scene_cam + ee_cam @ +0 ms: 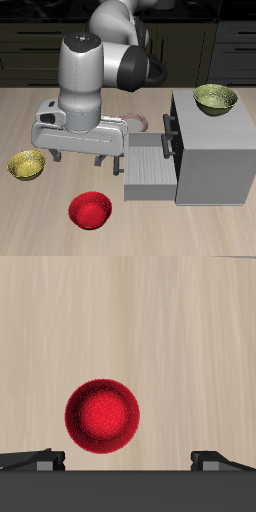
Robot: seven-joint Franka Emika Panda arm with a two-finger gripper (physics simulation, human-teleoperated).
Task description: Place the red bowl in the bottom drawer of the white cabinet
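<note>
— While the fingers (30,461) stand spread wide with nothing between them, which way does the red bowl (102,416) lie from them?

— Ahead of the fingertips in the wrist view, and off the midline: it sits nearer one finger than the other, apart from both. The gripper (88,158) holds nothing and hangs above the table (30,225).

— And from outside?

— The red bowl (89,210) rests upright on the bare wood, nearer the table's front edge than the gripper, just beyond it and below. Being round, it offers no long axis; I judge any rim point would serve, so the move turns on sliding forward over the rim and descending.

— Where is the target?

— The bottom drawer (148,172) of the white cabinet (215,150) is pulled out, its tray open upward, just beside the bowl. A yellow-green bowl (215,98) sits on the cabinet top; another (27,165) lies on the table's other side.
</note>
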